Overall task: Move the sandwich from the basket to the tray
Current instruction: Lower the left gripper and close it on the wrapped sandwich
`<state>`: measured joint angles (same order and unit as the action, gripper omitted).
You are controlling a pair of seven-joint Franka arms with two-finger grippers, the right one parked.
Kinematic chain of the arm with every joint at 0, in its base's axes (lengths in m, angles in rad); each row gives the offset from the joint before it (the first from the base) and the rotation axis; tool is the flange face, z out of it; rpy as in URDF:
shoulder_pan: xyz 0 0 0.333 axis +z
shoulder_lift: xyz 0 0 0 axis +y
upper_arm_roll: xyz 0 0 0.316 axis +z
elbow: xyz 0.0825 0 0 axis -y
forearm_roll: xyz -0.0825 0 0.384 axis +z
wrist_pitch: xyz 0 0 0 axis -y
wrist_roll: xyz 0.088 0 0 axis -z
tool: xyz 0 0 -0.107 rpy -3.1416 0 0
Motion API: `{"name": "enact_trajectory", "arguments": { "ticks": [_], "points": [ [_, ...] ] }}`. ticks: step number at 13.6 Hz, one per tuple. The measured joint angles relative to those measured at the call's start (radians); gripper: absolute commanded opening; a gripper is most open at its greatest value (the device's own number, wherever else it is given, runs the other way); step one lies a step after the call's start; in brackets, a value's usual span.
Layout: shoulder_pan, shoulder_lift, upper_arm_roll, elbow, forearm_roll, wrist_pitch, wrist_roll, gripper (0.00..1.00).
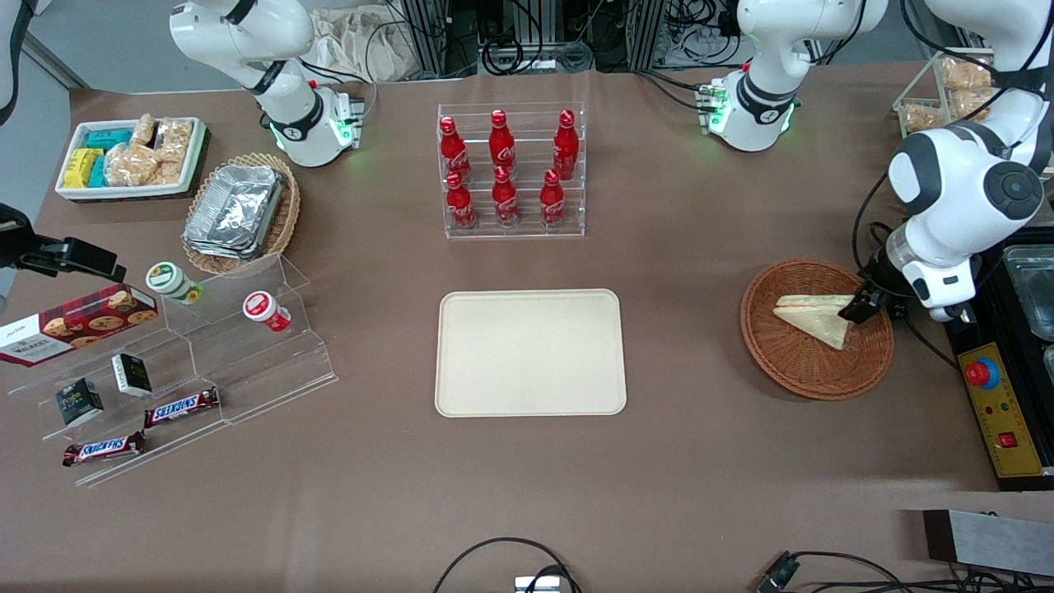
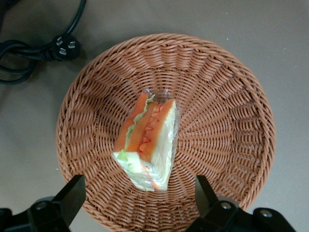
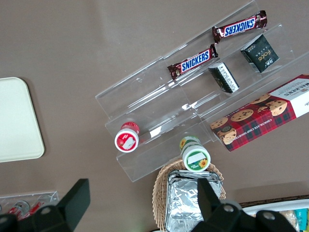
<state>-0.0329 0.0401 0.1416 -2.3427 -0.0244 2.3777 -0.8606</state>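
Note:
The sandwich (image 1: 813, 316) (image 2: 147, 142), a plastic-wrapped white-bread triangle with orange and green filling at its cut edge, lies in the reddish-brown wicker basket (image 1: 803, 367) (image 2: 227, 111) toward the working arm's end of the table. My gripper (image 1: 860, 309) (image 2: 139, 193) hovers over the basket's rim, well above the sandwich, open, its two dark fingers (image 2: 72, 195) spread wider than the sandwich and nothing between them. The cream-beige tray (image 1: 530, 352) lies flat mid-table, bare.
A clear rack of red bottles (image 1: 510, 169) stands farther from the front camera than the tray. A yellow control box (image 1: 1000, 408) lies beside the basket at the table's end. A black power cable and plug (image 2: 58, 46) lie near the basket.

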Motion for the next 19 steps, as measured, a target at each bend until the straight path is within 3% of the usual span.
{"name": "enact_trajectory", "arguments": {
  "ticks": [17, 18, 19],
  "points": [
    [0.000, 0.131, 0.000, -0.024, -0.017, 0.164, 0.000, 1.00],
    [0.000, 0.137, 0.000, -0.024, -0.021, 0.170, 0.000, 0.99],
    [0.000, 0.141, 0.000, -0.024, -0.024, 0.174, 0.000, 0.89]
  ]
}}
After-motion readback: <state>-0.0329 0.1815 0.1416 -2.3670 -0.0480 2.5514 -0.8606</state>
